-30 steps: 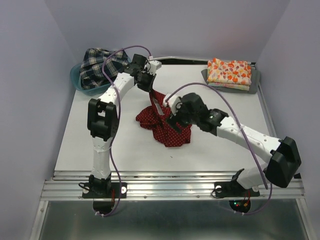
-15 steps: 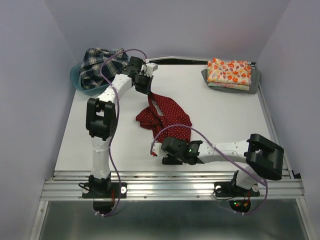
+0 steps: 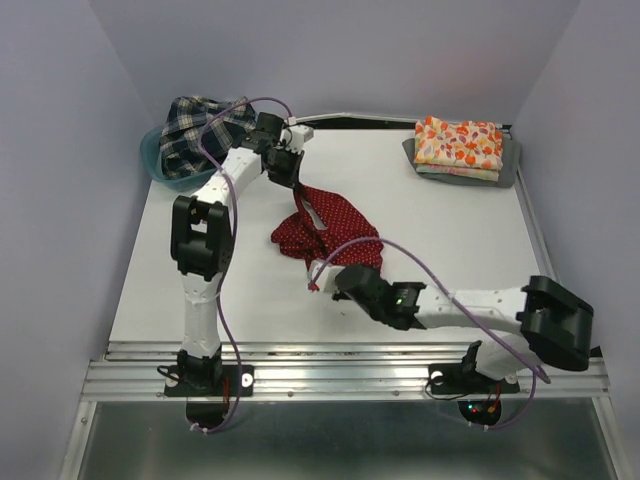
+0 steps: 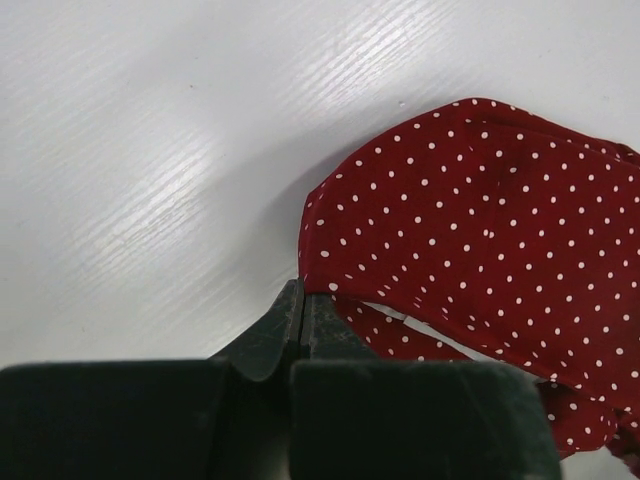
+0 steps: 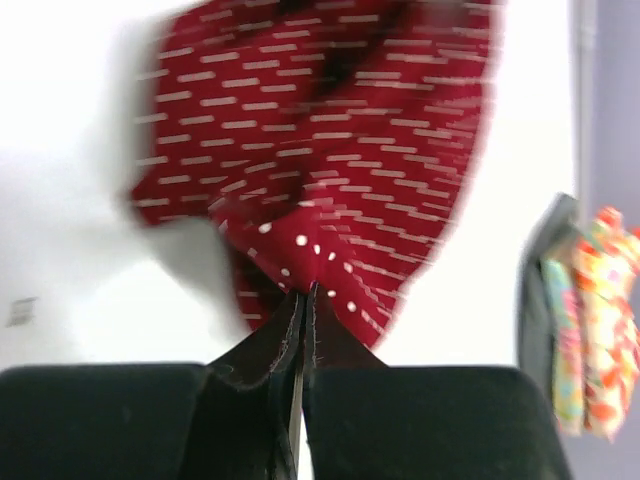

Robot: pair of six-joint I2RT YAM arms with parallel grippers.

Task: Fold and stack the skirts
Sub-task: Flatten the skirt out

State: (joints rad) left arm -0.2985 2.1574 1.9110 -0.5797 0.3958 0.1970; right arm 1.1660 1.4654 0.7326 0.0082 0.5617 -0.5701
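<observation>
The dark red dotted skirt (image 3: 335, 228) lies crumpled in the middle of the white table (image 3: 200, 290). My left gripper (image 3: 287, 176) is shut on its far corner; in the left wrist view the fingertips (image 4: 302, 292) pinch the skirt's edge (image 4: 480, 230) just above the table. At the skirt's near edge my right gripper (image 3: 341, 276) is shut on a fold of the cloth (image 5: 330, 150), its tips (image 5: 309, 290) meeting in the fabric. The plaid skirt (image 3: 198, 132) is heaped in the teal bin (image 3: 152, 160) at the back left. The floral skirt (image 3: 458, 143) lies folded at the back right.
The floral skirt rests on a grey tray (image 3: 511, 165), which the right wrist view shows at its right edge (image 5: 535, 290). Purple cables (image 3: 225, 330) loop over both arms. A metal rail (image 3: 340, 372) runs along the table's near edge.
My right arm swung from over the red skirt down to its near edge, then closed from open onto the cloth. The left gripper kept its hold at the far corner.
</observation>
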